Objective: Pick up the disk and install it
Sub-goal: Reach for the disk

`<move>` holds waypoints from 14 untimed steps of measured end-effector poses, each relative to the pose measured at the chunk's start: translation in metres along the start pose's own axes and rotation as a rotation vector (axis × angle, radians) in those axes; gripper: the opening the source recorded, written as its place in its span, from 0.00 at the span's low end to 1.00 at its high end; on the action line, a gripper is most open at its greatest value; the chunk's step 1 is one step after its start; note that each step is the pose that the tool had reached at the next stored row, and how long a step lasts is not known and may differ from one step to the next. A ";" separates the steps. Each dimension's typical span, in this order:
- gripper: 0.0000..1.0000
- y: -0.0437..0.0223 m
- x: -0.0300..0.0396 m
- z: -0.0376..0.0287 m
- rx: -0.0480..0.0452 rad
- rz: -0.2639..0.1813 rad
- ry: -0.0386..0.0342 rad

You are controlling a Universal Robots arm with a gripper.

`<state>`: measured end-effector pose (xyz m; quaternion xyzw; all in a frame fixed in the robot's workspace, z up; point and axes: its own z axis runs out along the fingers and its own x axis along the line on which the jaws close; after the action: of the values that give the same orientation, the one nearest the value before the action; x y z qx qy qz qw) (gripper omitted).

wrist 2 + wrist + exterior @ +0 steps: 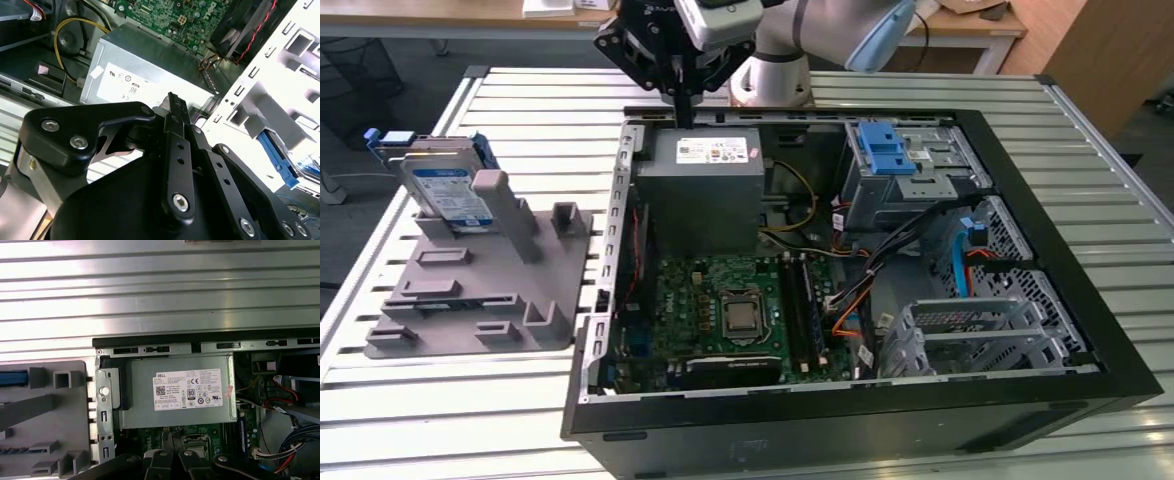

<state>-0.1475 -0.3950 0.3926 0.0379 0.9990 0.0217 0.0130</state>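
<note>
Black links of the gripper [172, 100] crowd the foreground of the second wrist view, and its two fingers [176, 131] are pressed together with nothing between them. Just past the tips lies the grey power-supply box [150, 65], which carries a white sticker [125, 85] printed with small black marks and symbols.

In the first wrist view the same sticker faces the camera squarely: several rows of fine print, a square code and a line of round certification marks. Beyond the box runs the case's rear wall, and past that the metal slats of the table [454, 400].

In the exterior view the gripper hangs point-down over the far edge of the open computer case [854, 420], above the power-supply box and apart from it. The case lies on its side in the middle of the table, with the green motherboard [734, 310] exposed and a metal drive cage [907, 175] with a blue latch at its far corner on the exterior view's right.

The disk [447, 190] stands upright in a grey holder [480, 280] near the table's edge on the exterior view's left. Its white-and-blue label faces the camera, the print too small to read, and a blue carrier bracket [380, 137] frames it. It is well apart from the fingers, outside the case, and nothing touches it but the holder.
</note>
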 end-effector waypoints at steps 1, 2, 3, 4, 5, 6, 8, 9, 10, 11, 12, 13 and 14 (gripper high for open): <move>0.11 0.0000 0.0007 0.0000 0.0000 0.000 0.0000; 0.11 0.0000 0.0013 0.0000 0.0000 0.000 0.0000; 0.11 0.0000 0.0017 -0.0001 0.0001 0.000 0.0001; 0.11 0.0000 0.0018 -0.0001 0.0001 0.000 0.0001; 0.11 -0.0001 0.0021 -0.0001 0.0000 0.000 0.0001; 0.11 -0.0001 0.0022 -0.0001 0.0001 0.000 0.0001; 0.11 -0.0001 0.0025 -0.0001 0.0001 0.000 0.0000; 0.11 -0.0001 0.0027 -0.0001 0.0001 0.000 0.0001; 0.11 -0.0001 0.0029 -0.0001 0.0001 0.000 0.0000; 0.11 -0.0002 0.0032 -0.0001 0.0001 0.000 0.0001; 0.11 -0.0002 0.0035 -0.0001 0.0001 0.000 0.0001; 0.11 -0.0002 0.0037 -0.0001 0.0001 0.000 0.0001; 0.11 -0.0002 0.0040 -0.0001 0.0001 0.000 0.0001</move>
<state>-0.1514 -0.3949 0.3925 0.0379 0.9990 0.0217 0.0130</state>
